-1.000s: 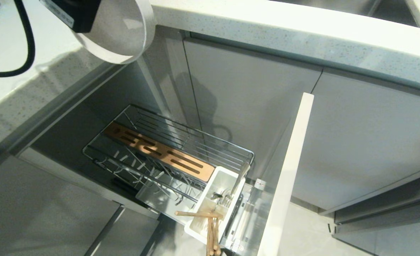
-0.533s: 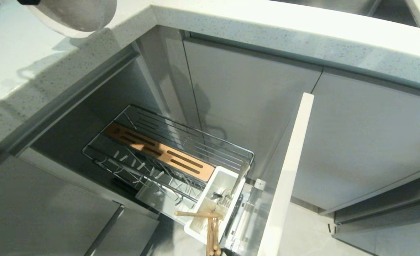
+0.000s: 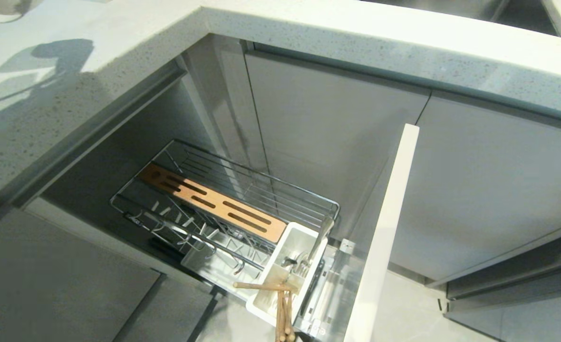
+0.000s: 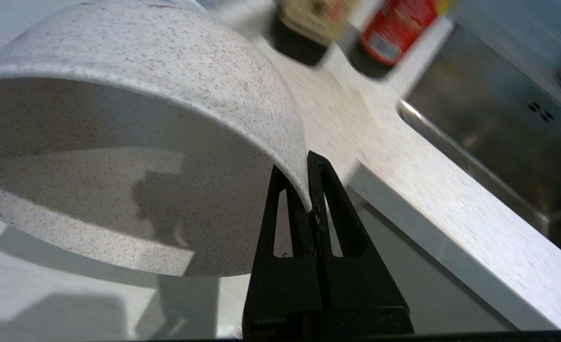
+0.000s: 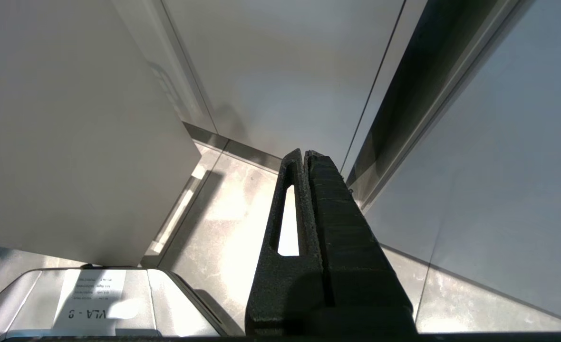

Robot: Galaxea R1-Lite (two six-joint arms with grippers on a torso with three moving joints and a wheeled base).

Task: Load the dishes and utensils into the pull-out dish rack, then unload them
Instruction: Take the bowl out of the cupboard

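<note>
Pinching the rim of the cream-white bowl with my left gripper clamped tight, I hold it tilted over the speckled countertop, with a red jar and a steel sink blurred beyond. Below, the pull-out dish rack stands open with the chopsticks and spoon in its white tub, plate prongs bare. My right gripper hangs pressed together beside the cabinet fronts, above the floor.
</note>
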